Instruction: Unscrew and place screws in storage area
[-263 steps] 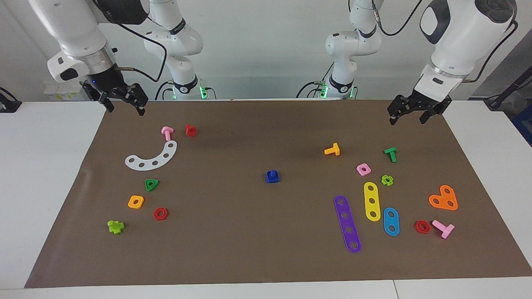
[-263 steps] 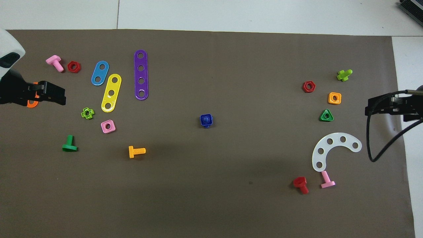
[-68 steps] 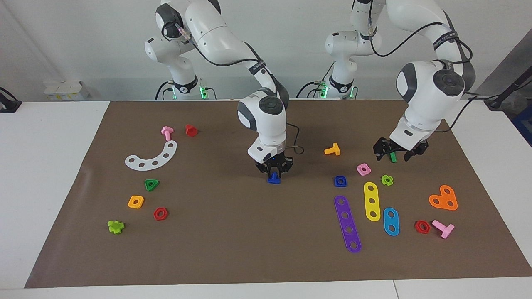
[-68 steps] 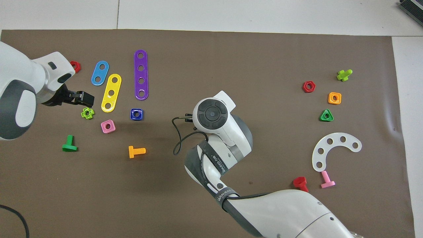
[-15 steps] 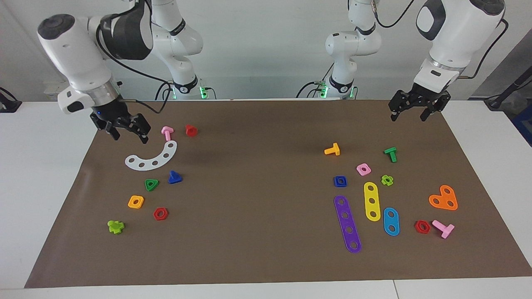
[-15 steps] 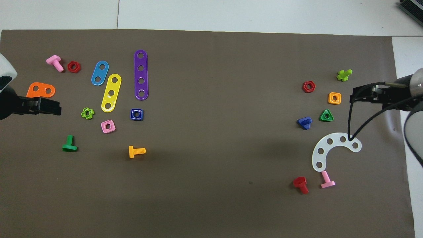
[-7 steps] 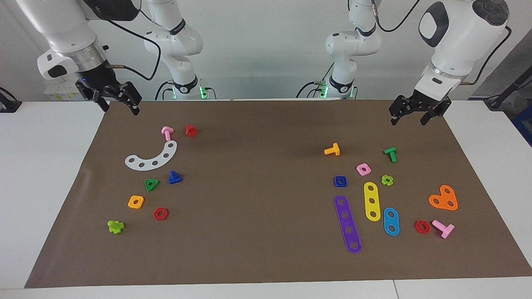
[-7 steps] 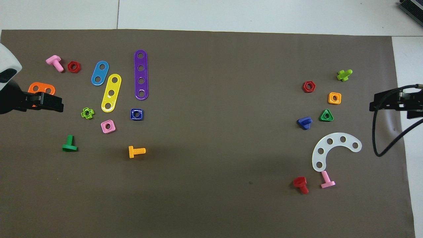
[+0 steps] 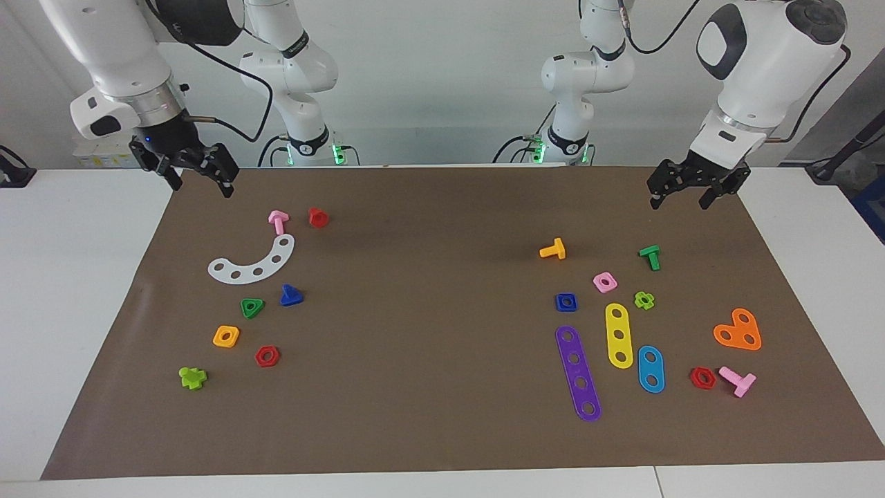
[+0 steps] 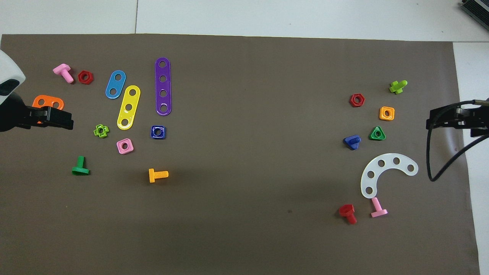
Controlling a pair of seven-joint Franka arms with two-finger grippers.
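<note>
Right gripper (image 9: 196, 173) hangs empty with fingers spread, over the brown paper mat (image 9: 429, 387) at the right arm's end. Blue screw (image 9: 290, 296), glossy plastic with a triangular head and short round shank, lies just beside the green triangular nut (image 9: 252, 307). Blue square nut (image 9: 565, 301) lies apart, toward the left arm's end. Left gripper (image 9: 695, 188), fingers apart and empty, hangs over the mat's edge. Mat is matte and flat on a white table (image 9: 76, 277).

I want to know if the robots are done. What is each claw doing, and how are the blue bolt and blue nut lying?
Right claw: open, holding nothing.
Left claw: open, holding nothing.
Blue bolt: unscrewed, lying alone on the brown mat, beside the green triangle nut.
Blue square nut: flat, hole empty.
</note>
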